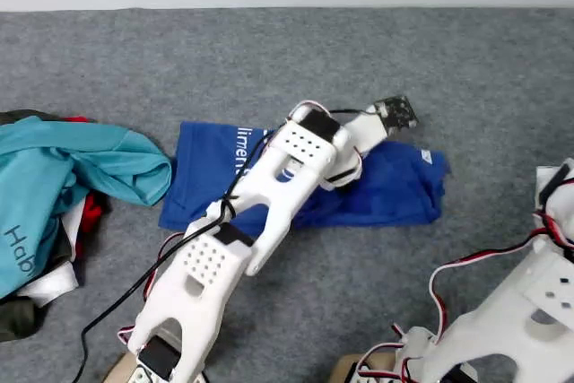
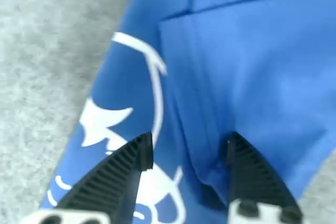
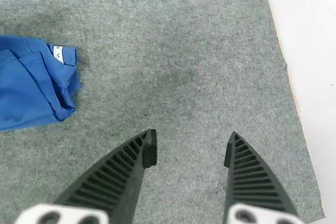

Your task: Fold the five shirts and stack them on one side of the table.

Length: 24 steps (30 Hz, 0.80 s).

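Blue shirt [image 1: 395, 187] sits at centre of counter [image 1: 269, 51], partly folded into long strip, white print showing, not a neat packet yet. Left pincer [image 2: 189, 142] hangs just over it, jaws apart, fold ridge between them, nothing gripped. Right pincer [image 3: 191, 148] also has jaws apart, over bare grey at 3 o'clock. Heap of shirts [image 1: 40, 248] at 9 o'clock: teal shirt [image 1: 72, 163] on top, red, dark and white bits under, all crumpled. My guess is first shirt mid-fold, nothing stacked, most of job left.
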Tool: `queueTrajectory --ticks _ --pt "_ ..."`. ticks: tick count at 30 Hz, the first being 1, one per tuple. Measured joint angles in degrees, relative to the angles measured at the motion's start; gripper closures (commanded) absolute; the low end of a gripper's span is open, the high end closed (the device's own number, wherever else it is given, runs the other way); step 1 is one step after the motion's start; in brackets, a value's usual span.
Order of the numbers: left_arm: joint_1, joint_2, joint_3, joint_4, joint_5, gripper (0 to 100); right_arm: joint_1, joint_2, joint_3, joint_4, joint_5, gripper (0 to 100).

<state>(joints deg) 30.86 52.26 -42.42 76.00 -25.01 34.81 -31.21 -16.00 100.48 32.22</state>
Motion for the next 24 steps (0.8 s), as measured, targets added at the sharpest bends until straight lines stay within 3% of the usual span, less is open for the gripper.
queueTrajectory --ticks 12,18,24 --pt "-2.7 6.1 -28.6 21.5 -0.4 80 0.0 -3.2 0.4 0.0 0.0 77.9" --pt "-1.3 6.4 -27.4 22.9 -0.7 83 0.0 -4.6 6.9 0.0 0.0 77.9" --pt "1.1 6.4 -20.6 22.9 -0.8 83 -5.1 -7.2 14.9 0.0 0.0 77.9"
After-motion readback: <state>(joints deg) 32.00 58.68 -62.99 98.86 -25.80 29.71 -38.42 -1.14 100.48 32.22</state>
